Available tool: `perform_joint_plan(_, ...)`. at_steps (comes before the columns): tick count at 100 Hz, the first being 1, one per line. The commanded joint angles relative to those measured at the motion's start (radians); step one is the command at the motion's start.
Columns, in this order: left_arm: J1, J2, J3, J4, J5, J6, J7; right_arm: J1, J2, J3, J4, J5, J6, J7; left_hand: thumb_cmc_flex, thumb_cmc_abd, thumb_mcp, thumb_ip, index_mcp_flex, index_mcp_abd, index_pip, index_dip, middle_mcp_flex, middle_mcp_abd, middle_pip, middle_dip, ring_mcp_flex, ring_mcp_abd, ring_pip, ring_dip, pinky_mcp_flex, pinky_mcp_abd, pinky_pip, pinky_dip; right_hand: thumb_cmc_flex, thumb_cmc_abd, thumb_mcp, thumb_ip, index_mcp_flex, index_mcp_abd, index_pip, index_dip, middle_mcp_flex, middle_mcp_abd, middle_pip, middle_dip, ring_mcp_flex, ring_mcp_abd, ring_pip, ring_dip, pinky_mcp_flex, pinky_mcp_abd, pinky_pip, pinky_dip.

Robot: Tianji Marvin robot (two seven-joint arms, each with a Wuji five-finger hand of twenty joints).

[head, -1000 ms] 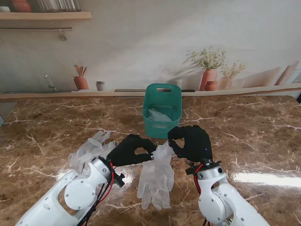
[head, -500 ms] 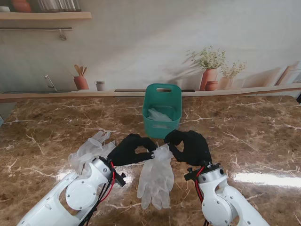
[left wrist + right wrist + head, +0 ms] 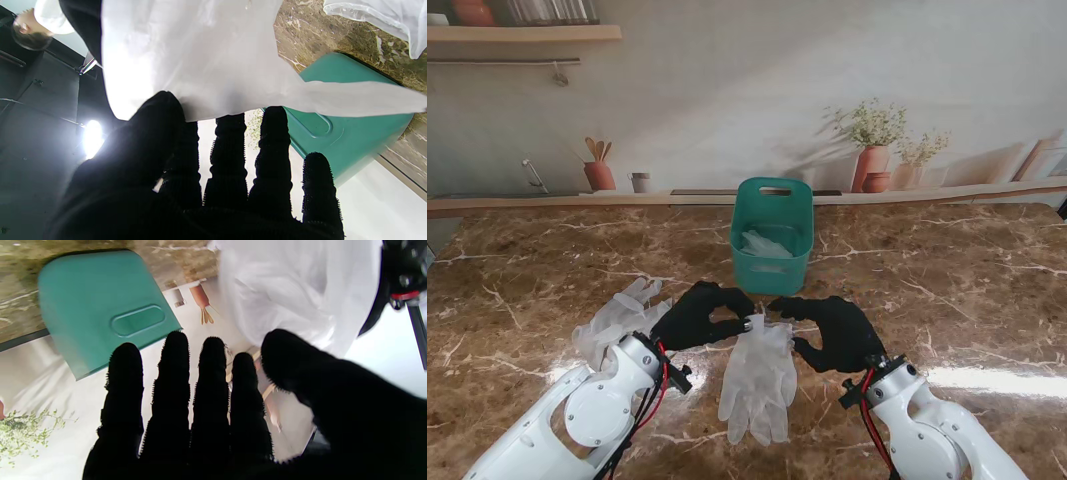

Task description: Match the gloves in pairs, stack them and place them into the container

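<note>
A translucent white glove stack (image 3: 758,378) hangs above the marble table between my hands, its fingers pointing toward me. My left hand (image 3: 706,316), in a black glove, is pinched on the stack's cuff with thumb and index finger. The left wrist view shows the glove stack (image 3: 206,60) draped over the thumb tip of the left hand (image 3: 200,186). My right hand (image 3: 832,331) rests just right of the cuff, its fingers spread and holding nothing. In the right wrist view the glove stack (image 3: 293,290) lies beyond the thumb of the right hand (image 3: 200,413). The teal container (image 3: 772,240) stands farther from me.
More loose translucent gloves (image 3: 617,316) lie on the table left of my left arm. A glove lies inside the teal container (image 3: 93,300) (image 3: 347,140). A ledge with printed pots and a wall runs along the table's far edge.
My right hand has let go of the cuff, opened, and drawn back toward me. The cuff is still held up above the table. My left hand has kept its pinch.
</note>
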State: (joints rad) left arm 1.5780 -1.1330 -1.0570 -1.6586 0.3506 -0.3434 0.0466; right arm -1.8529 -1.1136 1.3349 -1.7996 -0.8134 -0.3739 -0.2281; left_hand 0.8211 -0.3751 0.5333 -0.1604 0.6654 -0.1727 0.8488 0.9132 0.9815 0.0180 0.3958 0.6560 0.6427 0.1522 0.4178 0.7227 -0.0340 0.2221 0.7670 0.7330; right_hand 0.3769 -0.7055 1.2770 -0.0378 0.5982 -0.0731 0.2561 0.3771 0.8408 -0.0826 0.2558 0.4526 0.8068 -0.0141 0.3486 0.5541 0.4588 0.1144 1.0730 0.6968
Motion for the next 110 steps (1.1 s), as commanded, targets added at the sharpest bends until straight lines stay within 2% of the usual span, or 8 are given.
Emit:
perform_joint_plan(1, 0.006, 0.001, -0.002, -0.006, -0.001, 0.005, -0.003, -0.015, 0.016, 0.004, 0.001, -0.03, 0.024, 0.032, 0.03, 0.034, -0.026, -0.002, -0.038, -0.051, 0.016, 0.026, -0.01, -0.037, 0.009, 0.015, 0.016, 0.016, 0.016, 0.005, -0.016, 0.004, -0.008, 0.001, 0.039, -0.062, -0.038, -0.025, -0.066, 0.026, -0.034, 0.008, -0.065, -0.024, -0.019, -0.019, -0.041, -0.028, -0.025, -0.025, -0.023, -0.016, -0.032, 0.035)
perform_joint_plan(6, 0.007, 0.001, -0.002, -0.007, -0.001, 0.004, -0.002, -0.012, 0.02, 0.0, 0.005, -0.059, 0.035, 0.03, 0.029, 0.032, -0.026, -0.002, -0.036, -0.051, 0.016, 0.027, -0.008, -0.038, 0.009, 0.016, 0.018, 0.016, 0.017, 0.005, -0.015, 0.004, -0.008, 0.001, 0.036, -0.121, -0.113, -0.062, -0.108, 0.048, -0.058, 0.008, -0.111, -0.021, -0.027, -0.024, -0.059, -0.03, -0.033, -0.029, -0.028, -0.021, -0.046, 0.047)
perform_joint_plan(27, 0.007, 0.002, -0.005, -0.007, 0.002, 0.001, -0.005, -0.016, 0.032, 0.003, 0.0, -0.08, 0.048, 0.091, 0.03, 0.032, -0.025, -0.002, -0.035, -0.051, 0.013, 0.028, -0.008, -0.036, 0.005, 0.018, 0.017, 0.016, 0.016, 0.005, -0.015, 0.003, -0.009, 0.002, 0.013, -0.228, -0.165, -0.108, -0.222, 0.116, -0.121, 0.006, -0.255, 0.001, -0.043, -0.044, -0.145, -0.021, -0.068, -0.052, -0.074, -0.027, -0.113, 0.055)
perform_joint_plan(38, 0.009, 0.003, -0.008, -0.009, 0.002, 0.0, -0.008, -0.013, 0.028, -0.014, 0.012, -0.093, 0.062, 0.052, 0.031, 0.031, -0.024, -0.002, -0.033, -0.05, 0.013, 0.027, -0.007, -0.034, 0.004, 0.018, 0.016, 0.019, 0.016, 0.005, -0.015, 0.004, -0.009, 0.003, -0.056, -0.287, -0.148, -0.143, -0.24, 0.134, -0.126, 0.022, -0.28, 0.009, -0.032, -0.05, -0.141, -0.022, -0.052, -0.049, -0.06, -0.031, -0.109, 0.081)
perform_joint_plan(51, 0.01, 0.003, -0.008, -0.011, -0.001, -0.004, -0.011, 0.027, 0.02, -0.078, 0.063, -0.125, 0.109, -0.059, 0.031, 0.031, -0.024, -0.003, -0.031, -0.048, 0.012, 0.027, -0.007, -0.031, 0.004, 0.018, 0.014, 0.018, 0.017, 0.006, -0.015, 0.003, -0.01, 0.003, -0.097, -0.305, -0.116, -0.162, -0.263, 0.148, -0.134, 0.034, -0.305, 0.017, -0.012, -0.049, -0.125, -0.03, -0.017, -0.033, -0.045, -0.037, -0.088, 0.1)
perform_joint_plan(60, 0.009, 0.004, -0.007, -0.009, -0.005, -0.012, -0.012, 0.073, 0.014, -0.129, 0.118, -0.147, 0.138, -0.14, 0.031, 0.032, -0.024, -0.003, -0.032, -0.049, 0.01, 0.026, -0.006, -0.033, 0.004, 0.018, 0.015, 0.018, 0.018, 0.006, -0.016, 0.003, -0.011, 0.004, -0.086, -0.289, -0.109, -0.165, -0.264, 0.14, -0.133, 0.04, -0.312, 0.016, 0.008, -0.047, -0.121, -0.036, 0.009, -0.022, -0.043, -0.036, -0.076, 0.104)
perform_joint_plan(97, 0.012, 0.005, -0.008, -0.012, -0.007, -0.016, -0.017, 0.154, -0.006, -0.228, 0.206, -0.123, 0.139, -0.256, 0.031, 0.036, -0.029, -0.003, -0.033, -0.05, 0.008, 0.029, -0.005, -0.037, 0.003, 0.019, 0.017, 0.019, 0.019, 0.005, -0.017, 0.005, -0.013, 0.004, -0.124, -0.183, -0.149, -0.167, -0.182, 0.088, -0.04, 0.087, -0.241, 0.004, 0.076, -0.041, -0.074, -0.047, 0.091, -0.001, -0.008, -0.037, -0.022, 0.094)
perform_joint_plan(110, 0.014, 0.006, -0.008, -0.014, -0.007, -0.014, -0.02, 0.165, -0.017, -0.239, 0.22, -0.11, 0.121, -0.315, 0.032, 0.036, -0.032, -0.002, -0.032, -0.053, 0.007, 0.03, -0.004, -0.038, 0.003, 0.019, 0.017, 0.019, 0.017, 0.005, -0.018, 0.005, -0.014, 0.005, -0.076, -0.125, -0.173, -0.157, -0.021, -0.026, 0.116, 0.186, -0.112, -0.027, 0.133, -0.002, -0.015, -0.053, 0.127, 0.012, 0.023, -0.035, 0.024, 0.082)
